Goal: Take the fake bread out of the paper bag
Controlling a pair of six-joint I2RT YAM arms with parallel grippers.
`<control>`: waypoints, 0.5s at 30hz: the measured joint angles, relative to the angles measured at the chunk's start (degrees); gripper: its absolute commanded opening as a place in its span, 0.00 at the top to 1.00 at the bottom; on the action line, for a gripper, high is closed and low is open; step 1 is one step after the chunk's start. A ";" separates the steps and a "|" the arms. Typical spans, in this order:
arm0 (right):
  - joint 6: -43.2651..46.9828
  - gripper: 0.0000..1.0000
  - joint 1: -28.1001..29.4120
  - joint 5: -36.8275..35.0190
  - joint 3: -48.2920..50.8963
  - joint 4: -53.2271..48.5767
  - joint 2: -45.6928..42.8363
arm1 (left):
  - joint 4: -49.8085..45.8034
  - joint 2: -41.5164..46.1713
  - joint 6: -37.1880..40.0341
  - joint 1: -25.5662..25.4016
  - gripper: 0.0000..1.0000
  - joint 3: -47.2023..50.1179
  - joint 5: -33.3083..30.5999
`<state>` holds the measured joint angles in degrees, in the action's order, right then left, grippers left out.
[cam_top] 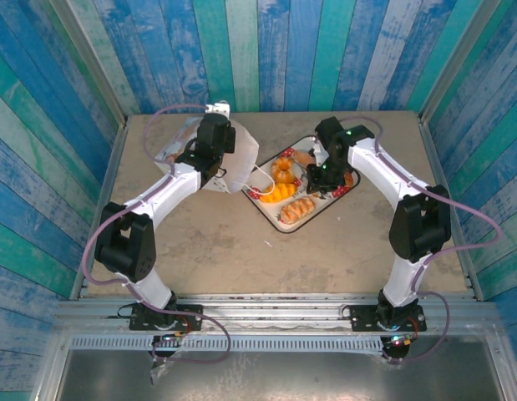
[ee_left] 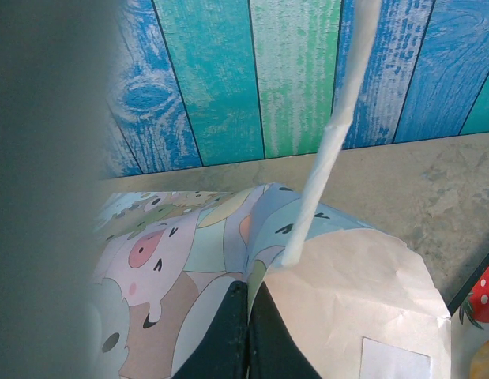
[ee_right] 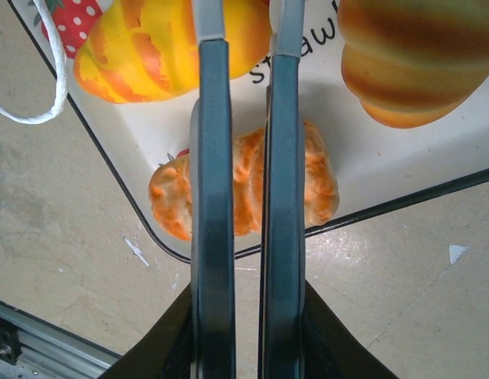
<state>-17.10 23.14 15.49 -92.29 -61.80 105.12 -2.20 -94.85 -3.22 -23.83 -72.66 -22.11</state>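
My left gripper (ee_left: 248, 320) is clamped on the paper bag (ee_left: 362, 300), my right gripper (ee_right: 246, 31), jaws nearly together and empty, hovers over a braided roll (ee_right: 319, 189) of fake bread (cam_top: 283, 180) on the tray (ee_right: 386, 166), so next, I reckon, it reaches into the bag's mouth.

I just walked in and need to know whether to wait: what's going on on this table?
The left gripper is pinched shut on an edge of the paper bag. Several pieces of fake bread already lie on the strawberry-print tray beside it. The right gripper hovers over that tray, fingers almost together with nothing between them, above a braided roll. Whether any bread remains in the bag cannot be seen.
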 measured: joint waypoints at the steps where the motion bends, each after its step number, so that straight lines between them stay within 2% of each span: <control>1: -0.04 0.67 0.00 0.02 -0.31 -0.09 0.00 | -0.02 0.00 0.00 0.00 1.00 0.00 0.00; 5: -0.55 0.61 0.00 0.02 -1.18 -0.33 -0.42 | -0.24 0.24 0.02 0.02 1.00 0.00 0.11; 15: -1.36 0.66 0.00 -0.11 -1.25 -1.49 -3.02 | -0.87 1.97 0.59 0.26 1.00 0.00 0.44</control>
<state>-18.46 23.14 15.38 -93.54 -63.29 102.10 -3.07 -92.88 -2.63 -23.57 -72.66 -21.67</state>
